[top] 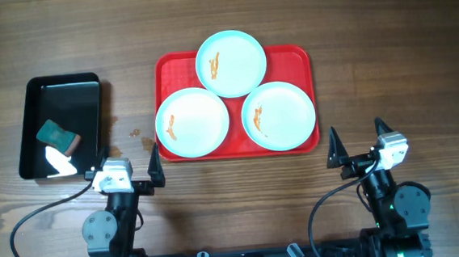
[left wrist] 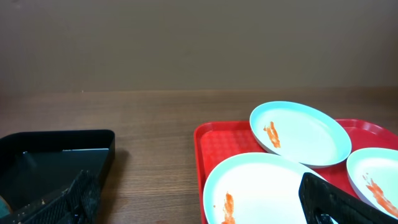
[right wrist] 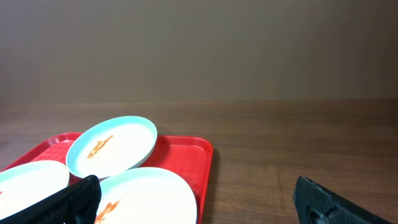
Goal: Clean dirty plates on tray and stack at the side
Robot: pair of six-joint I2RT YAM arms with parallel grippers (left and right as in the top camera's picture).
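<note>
On the tray (top: 165, 65), 3 plates (top: 237, 63) overlap, rims partly hidden; left tool (top: 127, 166), right tool (top: 357, 136) gape empty.

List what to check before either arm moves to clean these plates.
1. Left pincer open and empty: ok.
2. Right pincer open and empty: ok.
3. All three plates on the red tray: ok.
4. Plates clean: not ok, each has orange smears.
5. Sponge lying in the black tray: ok.
6. Sponge wet enough: cannot tell.
</note>
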